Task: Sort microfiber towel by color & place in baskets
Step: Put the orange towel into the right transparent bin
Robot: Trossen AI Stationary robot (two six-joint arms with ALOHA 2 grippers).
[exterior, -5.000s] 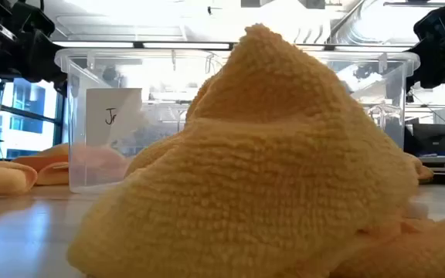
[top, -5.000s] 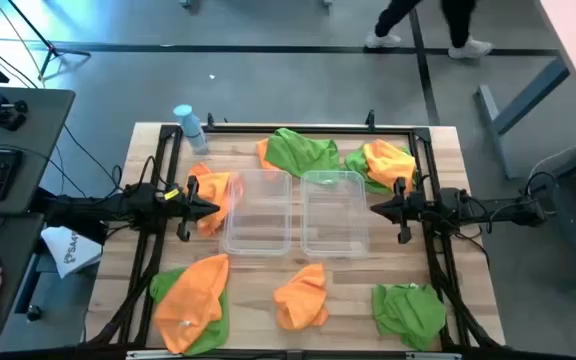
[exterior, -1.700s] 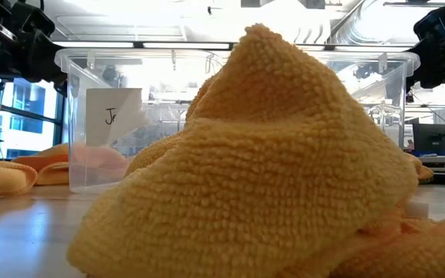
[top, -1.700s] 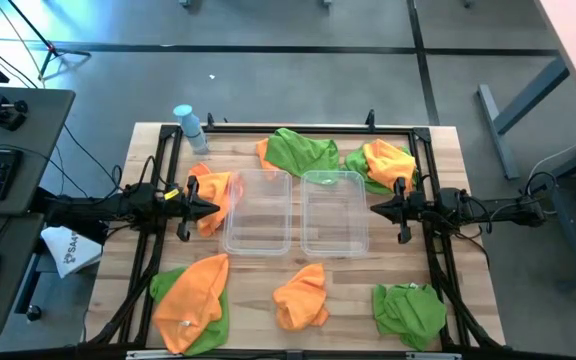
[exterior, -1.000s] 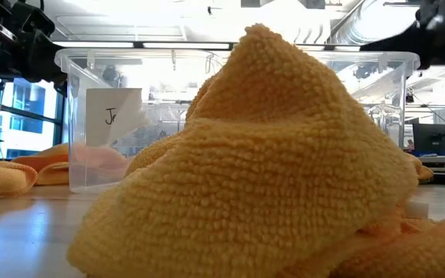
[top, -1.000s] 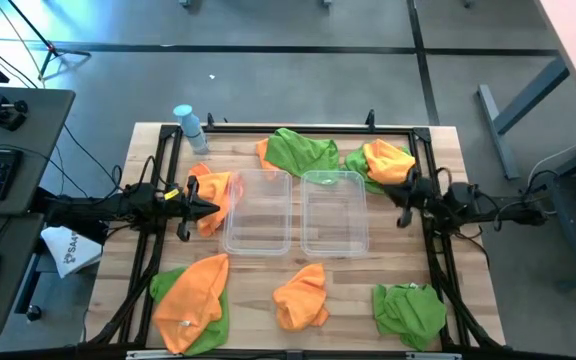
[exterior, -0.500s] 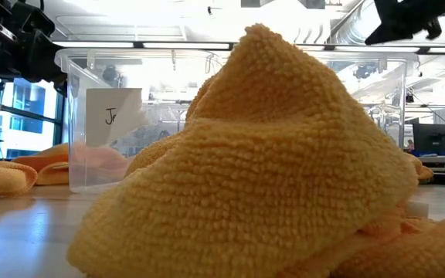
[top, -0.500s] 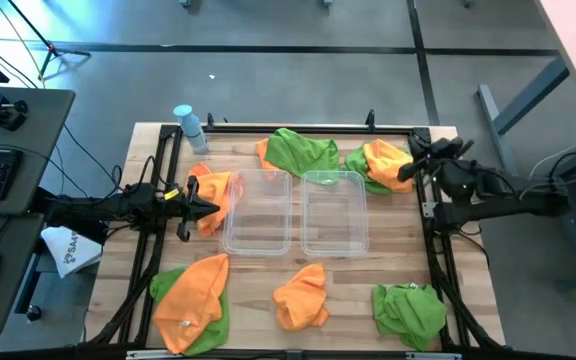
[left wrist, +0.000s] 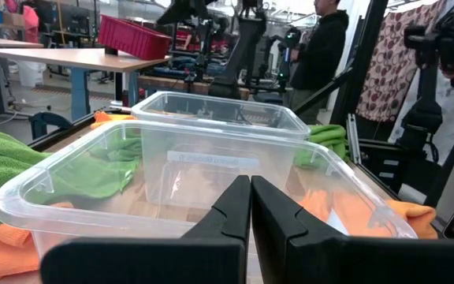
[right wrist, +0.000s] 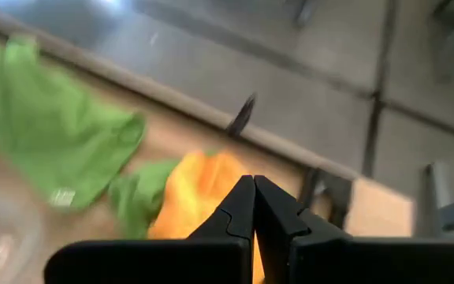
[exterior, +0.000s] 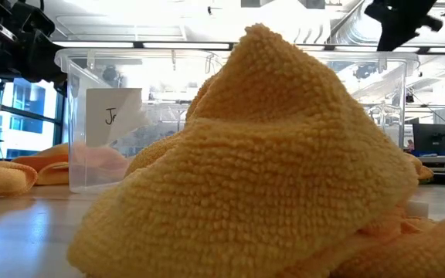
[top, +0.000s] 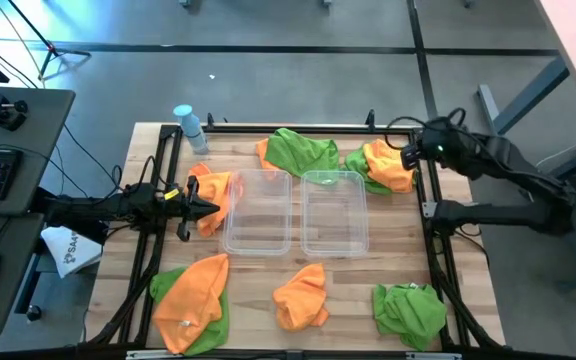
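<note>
Right gripper (top: 409, 157) swung up from beside the baskets (top: 296, 211) to over the far-right orange towel (top: 388, 163), fingers (right wrist: 243, 207) closed, empty. Left gripper (top: 211, 209) waits left of baskets, closed. Both bins empty w/ orange towel on tabletop in front. Towels plain, crumpled, ringing baskets: 5 orange, 4 green.
</note>
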